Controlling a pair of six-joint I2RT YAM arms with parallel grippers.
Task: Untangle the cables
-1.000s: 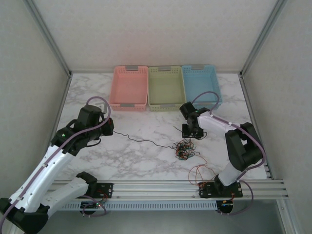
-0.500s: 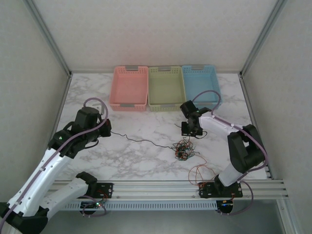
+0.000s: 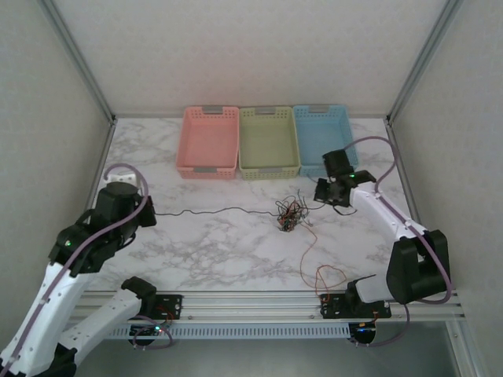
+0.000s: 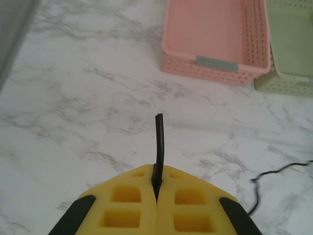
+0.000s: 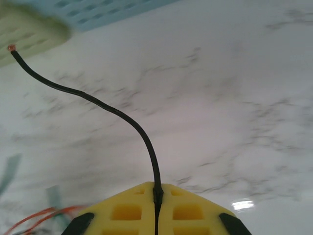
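The left gripper (image 4: 156,182) is clenched on a black cable (image 4: 159,142), whose short end pokes out past the yellow fingers (image 4: 126,197). That cable runs right across the marble table (image 3: 196,255) to the clump of cables (image 3: 288,214) near the middle. The right gripper (image 5: 157,195), just right of the clump, is clamped on a dark cable (image 5: 98,104) with a bare copper tip. An orange cable (image 3: 308,243) trails from the clump toward the near edge. A pink basket (image 3: 209,142), a green basket (image 3: 269,142) and a blue basket (image 3: 321,135) sit side by side at the far side
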